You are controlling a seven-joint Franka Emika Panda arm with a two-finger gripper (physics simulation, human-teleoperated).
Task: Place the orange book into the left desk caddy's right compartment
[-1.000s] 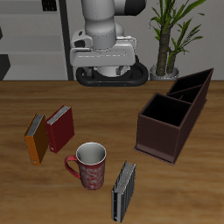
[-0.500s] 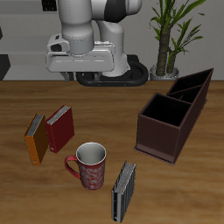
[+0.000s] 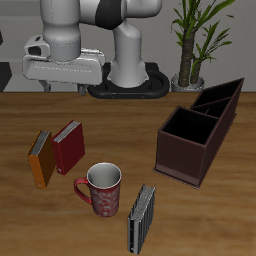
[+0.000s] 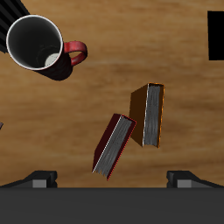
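The orange book (image 3: 41, 159) stands on edge on the table (image 3: 120, 125), well toward the side away from the caddy (image 3: 194, 143), with the red book (image 3: 69, 147) just beside it, close enough at one end that I cannot tell whether they touch. In the wrist view the orange book (image 4: 148, 115) shows its pale page edges upward; its long axis runs roughly toward and away from the gripper body, while the red book (image 4: 113, 145) slants off at an angle. The mug (image 3: 102, 190) sits nearer the front edge, a grey book (image 3: 142, 217) to the right of it.

The gripper (image 3: 60, 66) hangs high above the table's back, farther back than the orange book, which lies below and ahead of it. Only two finger bases show at the wrist view's edge, set far apart, so the jaws look wide and hold nothing. The coming move probably calls for descending forward and closing across the book's thin faces.
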